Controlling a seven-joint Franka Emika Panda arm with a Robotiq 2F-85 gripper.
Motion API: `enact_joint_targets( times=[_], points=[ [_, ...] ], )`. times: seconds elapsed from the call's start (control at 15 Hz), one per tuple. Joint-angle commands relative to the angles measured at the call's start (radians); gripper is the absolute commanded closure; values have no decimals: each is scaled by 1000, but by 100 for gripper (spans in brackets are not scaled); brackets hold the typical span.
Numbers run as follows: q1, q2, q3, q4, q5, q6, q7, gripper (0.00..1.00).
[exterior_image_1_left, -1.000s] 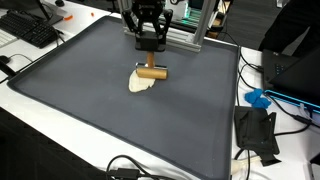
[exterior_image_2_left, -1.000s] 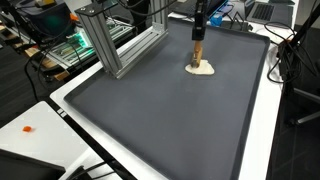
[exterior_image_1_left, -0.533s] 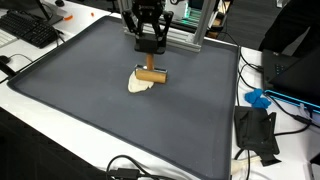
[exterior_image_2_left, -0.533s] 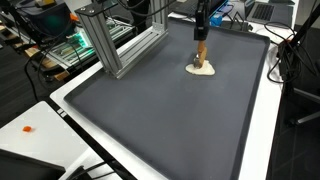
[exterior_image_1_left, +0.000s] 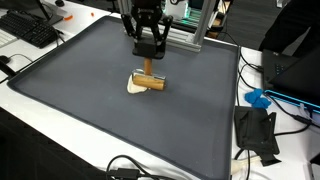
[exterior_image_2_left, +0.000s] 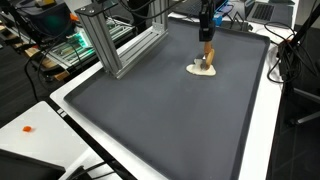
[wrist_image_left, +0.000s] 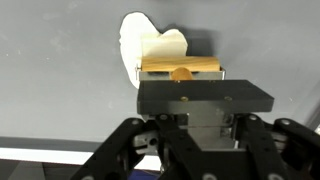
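Note:
A flat, pale piece of dough (exterior_image_1_left: 135, 87) (exterior_image_2_left: 198, 71) (wrist_image_left: 150, 45) lies on the dark grey mat (exterior_image_1_left: 90, 110) (exterior_image_2_left: 160, 110). A short wooden roller (exterior_image_1_left: 151, 81) (exterior_image_2_left: 208, 54) (wrist_image_left: 180, 67) rests across the dough's edge. My gripper (exterior_image_1_left: 148, 64) (exterior_image_2_left: 207, 36) (wrist_image_left: 181, 78) stands straight above the roller, shut on its upright handle. In the wrist view the gripper's black body hides the fingertips, and the roller's bar shows just beyond it.
An aluminium frame (exterior_image_2_left: 125, 45) (exterior_image_1_left: 195, 30) stands at the mat's far side. A keyboard (exterior_image_1_left: 30, 30), a blue object (exterior_image_1_left: 258, 99), a black pouch (exterior_image_1_left: 256, 132) and cables (exterior_image_1_left: 125, 168) lie off the mat. A small orange bit (exterior_image_2_left: 28, 129) sits on the white table.
My gripper has shifted the roller a short way across the dough, towards the mat's middle. The dough has stayed in place.

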Motion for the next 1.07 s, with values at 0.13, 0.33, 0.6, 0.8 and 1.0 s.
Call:
enact_joint_targets(
  times=[0.13,0.33,0.6,0.8,1.0],
  points=[
    [7,49,-11,-6,-13,30,35,76],
    [7,47,-12,-3,-14,10,44,76],
    [8,48,-10,-1,-15,3,43,61],
    [9,51,-9,0,-14,2,40,75],
    [4,51,-4,2,0,-4,22,77]
  ],
)
